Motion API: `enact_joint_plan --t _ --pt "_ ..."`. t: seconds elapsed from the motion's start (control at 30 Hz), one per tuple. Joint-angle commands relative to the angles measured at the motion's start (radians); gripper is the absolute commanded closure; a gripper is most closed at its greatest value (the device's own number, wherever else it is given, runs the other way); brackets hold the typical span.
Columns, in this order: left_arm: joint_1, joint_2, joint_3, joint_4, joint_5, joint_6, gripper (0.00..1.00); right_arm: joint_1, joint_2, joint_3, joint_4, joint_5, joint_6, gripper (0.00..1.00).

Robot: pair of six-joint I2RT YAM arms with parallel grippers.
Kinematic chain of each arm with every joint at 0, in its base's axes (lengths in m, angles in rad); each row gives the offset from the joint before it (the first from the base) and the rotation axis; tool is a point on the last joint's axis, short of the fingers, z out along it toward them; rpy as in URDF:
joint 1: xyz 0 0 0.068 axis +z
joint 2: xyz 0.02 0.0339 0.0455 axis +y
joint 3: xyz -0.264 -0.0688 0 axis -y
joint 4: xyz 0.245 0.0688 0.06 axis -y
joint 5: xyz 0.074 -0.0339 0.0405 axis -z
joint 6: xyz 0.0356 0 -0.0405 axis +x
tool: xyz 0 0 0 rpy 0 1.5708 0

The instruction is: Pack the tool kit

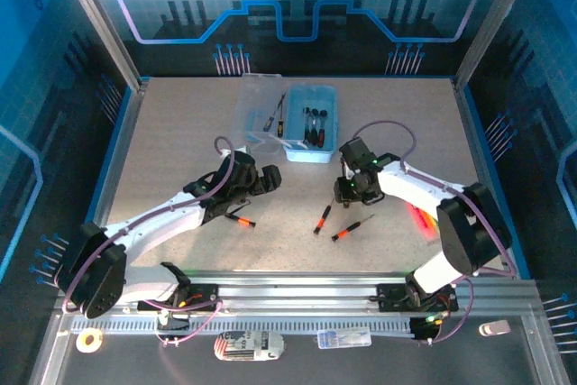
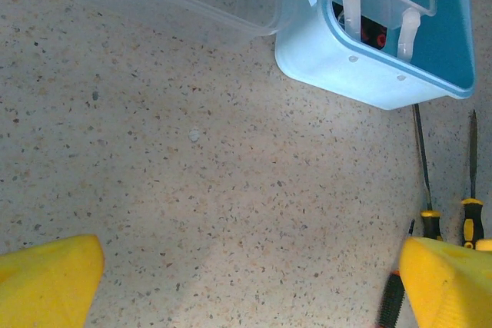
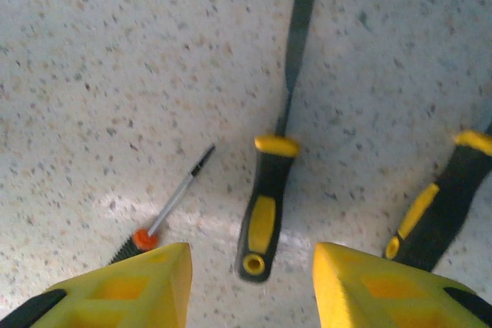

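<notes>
Though several black-handled tools (image 1: 312,125) already lie in the pale-blue box (image 1: 305,156), the top view puts the packing only partway. The box sits toward the far middle of the table (image 1: 171,142), and its clear lid (image 1: 252,101) is laid open to the left with a slim tool (image 1: 273,116) resting on it. One screwdriver (image 1: 240,220) lies by the left arm, and a second screwdriver (image 1: 322,219) and a third screwdriver (image 1: 352,228) lie loose just on the near side of the right gripper (image 1: 350,191). The left gripper (image 1: 264,178) hangs near the box's front-left corner. By my reckoning these loose pieces have yet to go in and the lid has yet to come down. From the left wrist, the left gripper (image 2: 247,274) is spread wide and empty over bare tabletop. The box (image 2: 338,59) shows its translucent blue corner ahead, with red-tipped handles glimpsed inside, and the lid (image 2: 177,5) lies flat alongside. A pair of yellow-collared tools (image 2: 429,220) lies at the right edge. From the right wrist, the right gripper (image 3: 252,266) is partly parted and holds nothing. Its fingers (image 3: 138,289) stand either side of the butt of a yellow-and-black-handled tool (image 3: 265,205) without touching it. A similar tool (image 3: 438,205) lies to the right and a small orange-collared screwdriver (image 3: 171,205) to the left.
</notes>
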Motion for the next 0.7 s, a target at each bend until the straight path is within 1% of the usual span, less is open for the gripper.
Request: enact_joint_plan --t 0.0,0.17,0.37,0.53,0.67 --pt "0.005 -0.010 -0.020 0.012 0.017 -0.016 0.01 0.009 0.067 0.051 -0.002 -0.007 -0.012 0.54" --pt "0.004 -0.010 -0.014 0.002 0.015 -0.018 0.01 0.010 0.138 0.080 -0.019 0.032 0.011 0.58" --pt "0.005 -0.053 -0.048 0.006 -0.004 -0.018 0.00 0.016 0.153 0.078 -0.033 0.067 0.015 0.63" --pt "0.006 -0.080 -0.056 -0.016 -0.016 -0.008 0.01 0.015 0.169 0.066 -0.030 0.091 0.005 0.73" --pt "0.005 -0.113 -0.059 -0.054 -0.030 -0.008 0.01 0.016 0.169 0.061 0.010 0.077 -0.001 0.74"
